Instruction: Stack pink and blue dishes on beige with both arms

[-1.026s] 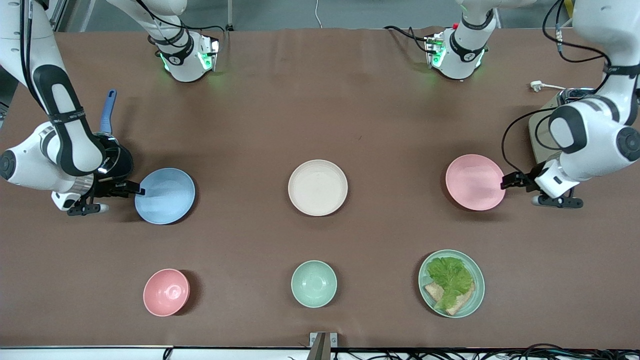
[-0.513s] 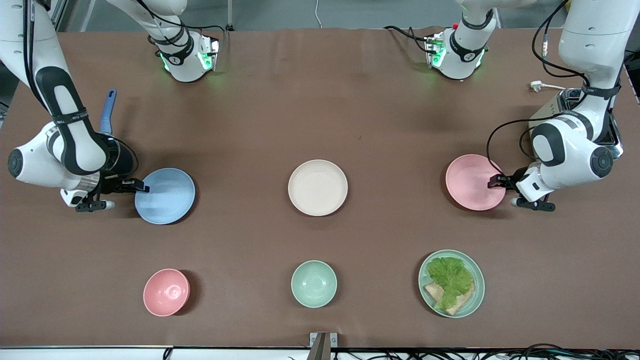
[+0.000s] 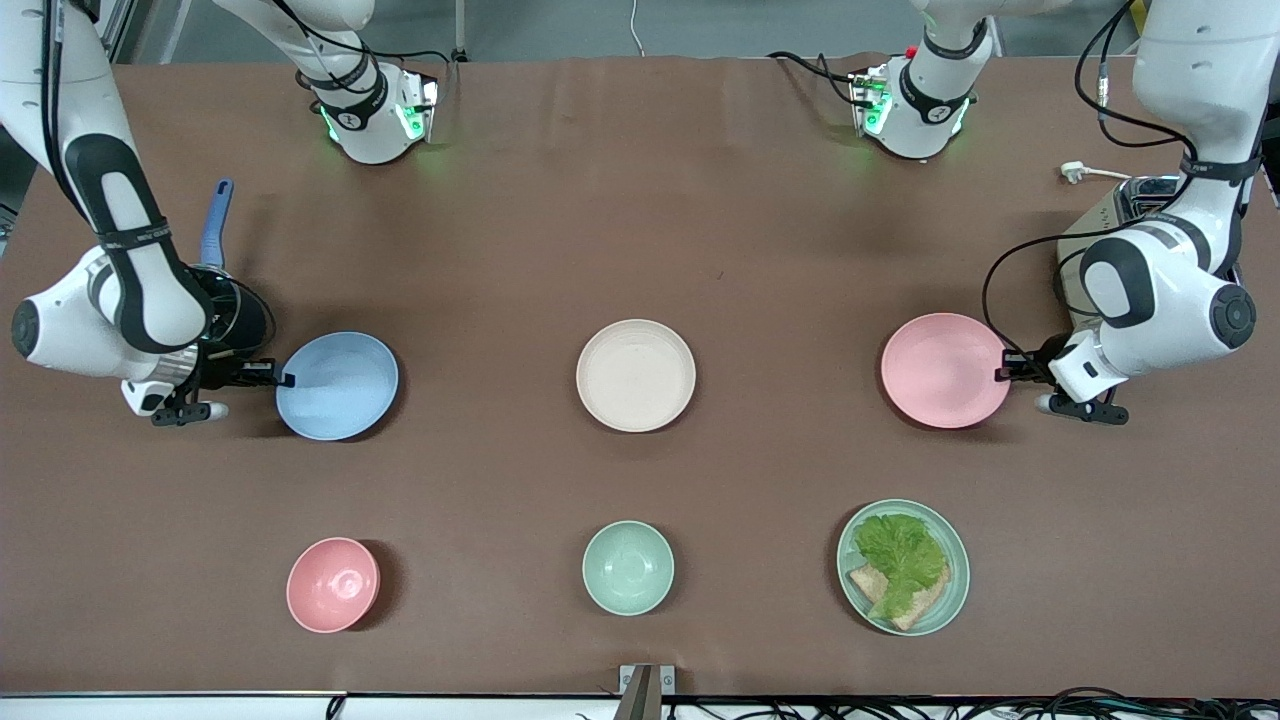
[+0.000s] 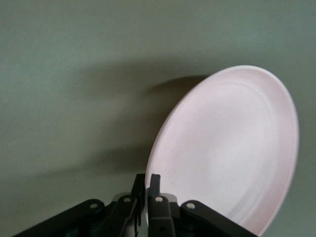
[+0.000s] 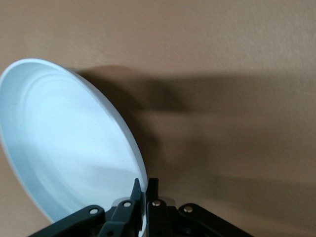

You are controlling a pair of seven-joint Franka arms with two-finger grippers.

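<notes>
The beige plate (image 3: pixel 636 375) lies flat at the table's middle. My right gripper (image 3: pixel 282 379) is shut on the rim of the light blue plate (image 3: pixel 338 386), which is tilted and lifted off the table toward the right arm's end. The right wrist view shows the blue plate (image 5: pixel 64 143) with its rim between the fingers (image 5: pixel 154 190). My left gripper (image 3: pixel 1003 372) is shut on the rim of the pale pink plate (image 3: pixel 945 370), also raised, toward the left arm's end. In the left wrist view the pink plate (image 4: pixel 232 148) fills only the right side past my left gripper (image 4: pixel 147 185).
Nearer the front camera stand a small pink bowl (image 3: pixel 333 585), a mint-green bowl (image 3: pixel 628 567) and a mint-green plate with lettuce and bread (image 3: pixel 903 566). A blue-handled pan (image 3: pixel 216 225) sits by the right arm. A metal appliance (image 3: pixel 1125 205) stands at the left arm's end.
Both grippers closed on their plates' rims and lifted them slightly; the blue plate shifted toward the middle, and the pink plate rose and moved a little toward the middle.
</notes>
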